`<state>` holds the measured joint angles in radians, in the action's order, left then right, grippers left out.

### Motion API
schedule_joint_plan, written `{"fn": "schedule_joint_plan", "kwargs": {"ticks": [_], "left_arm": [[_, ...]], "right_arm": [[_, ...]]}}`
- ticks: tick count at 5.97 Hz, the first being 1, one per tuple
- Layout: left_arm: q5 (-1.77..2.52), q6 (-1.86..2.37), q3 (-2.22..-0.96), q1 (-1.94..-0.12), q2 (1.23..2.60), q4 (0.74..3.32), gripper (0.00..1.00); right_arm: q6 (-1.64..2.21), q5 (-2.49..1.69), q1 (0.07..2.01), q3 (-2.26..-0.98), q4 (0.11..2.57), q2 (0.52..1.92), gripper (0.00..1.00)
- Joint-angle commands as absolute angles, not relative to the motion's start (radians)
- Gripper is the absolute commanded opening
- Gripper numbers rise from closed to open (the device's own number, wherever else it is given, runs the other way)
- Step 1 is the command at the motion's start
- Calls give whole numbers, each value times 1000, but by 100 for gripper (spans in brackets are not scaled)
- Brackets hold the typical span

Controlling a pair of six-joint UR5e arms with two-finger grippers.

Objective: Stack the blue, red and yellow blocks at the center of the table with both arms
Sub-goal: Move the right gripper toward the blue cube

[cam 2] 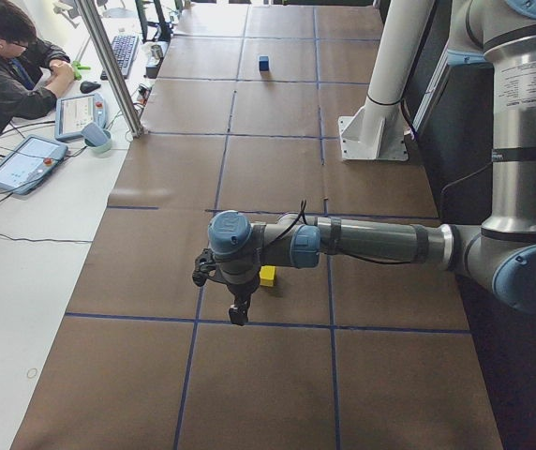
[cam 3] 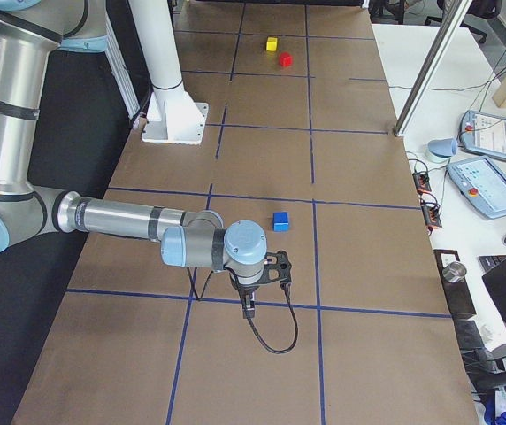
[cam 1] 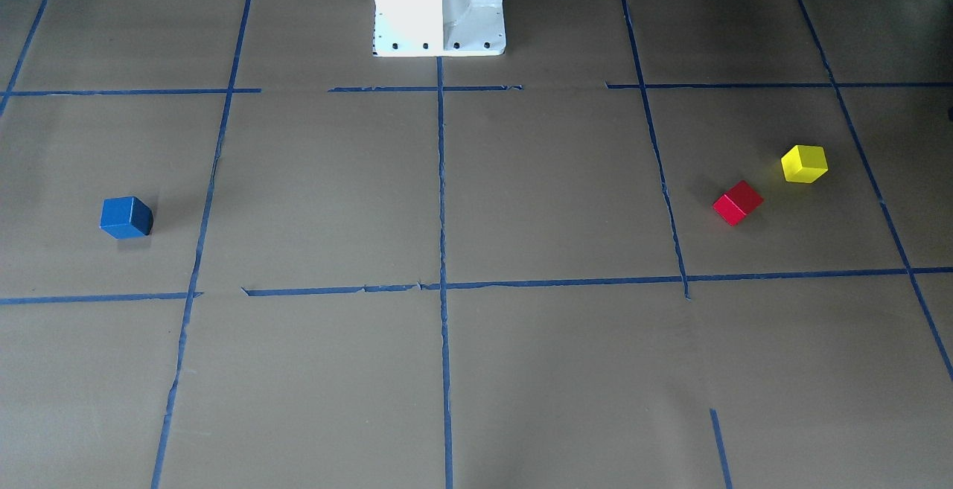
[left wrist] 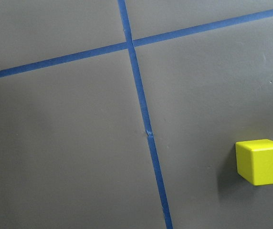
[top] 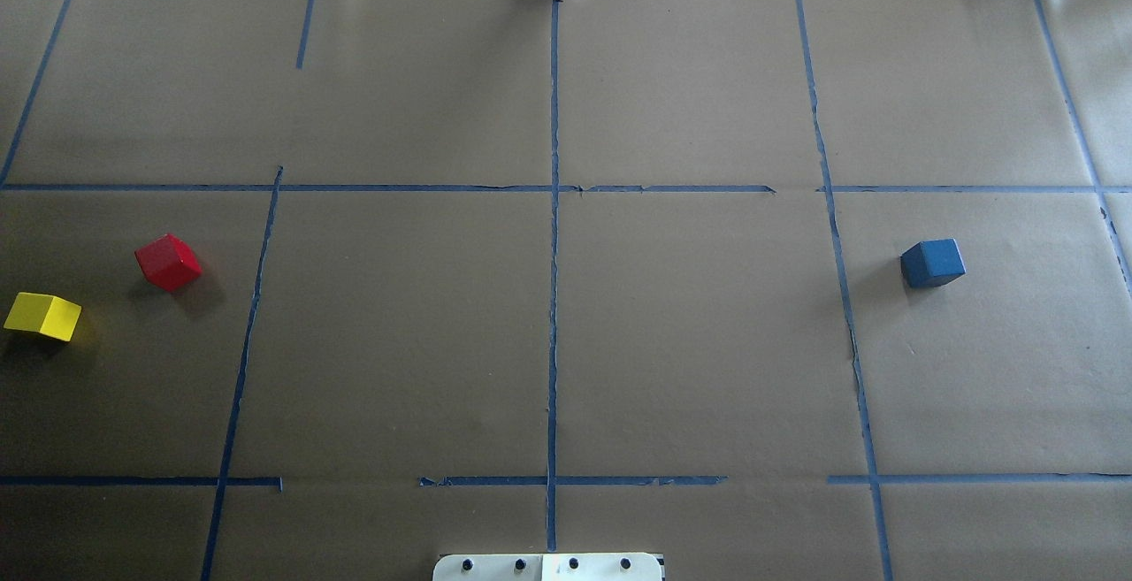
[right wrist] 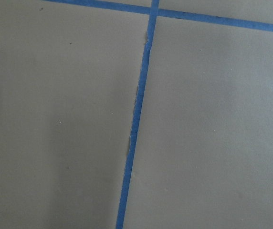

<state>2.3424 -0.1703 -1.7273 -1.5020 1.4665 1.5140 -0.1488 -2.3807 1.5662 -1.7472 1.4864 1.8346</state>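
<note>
All three blocks sit on the paper-covered table (top: 690,342), each on its own. The blue block (top: 933,263) is on the robot's right. The red block (top: 168,261) and yellow block (top: 42,316) are near each other on its far left. The left gripper (cam 2: 238,314) hangs by the yellow one and the right gripper (cam 3: 248,305) near the blue. Can't tell if either is spread or closed.

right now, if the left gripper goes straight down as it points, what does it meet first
Likely the left gripper meets bare table paper by the blue tape; yellow block lies aside.
</note>
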Motion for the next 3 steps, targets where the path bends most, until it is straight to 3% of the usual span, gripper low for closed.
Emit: {"fn": "schedule_joint_plan", "kwargs": {"ticks": [1, 3], "left_arm": [[2342, -170, -1732, -1499, 1466, 1513, 100], [2374, -170, -1732, -1499, 1466, 1508, 100]], "right_arm": [[-149, -2381, 1560, -1750, 1485, 1819, 100], [-152, -2387, 1453, -1764, 1485, 1658, 100]]}}
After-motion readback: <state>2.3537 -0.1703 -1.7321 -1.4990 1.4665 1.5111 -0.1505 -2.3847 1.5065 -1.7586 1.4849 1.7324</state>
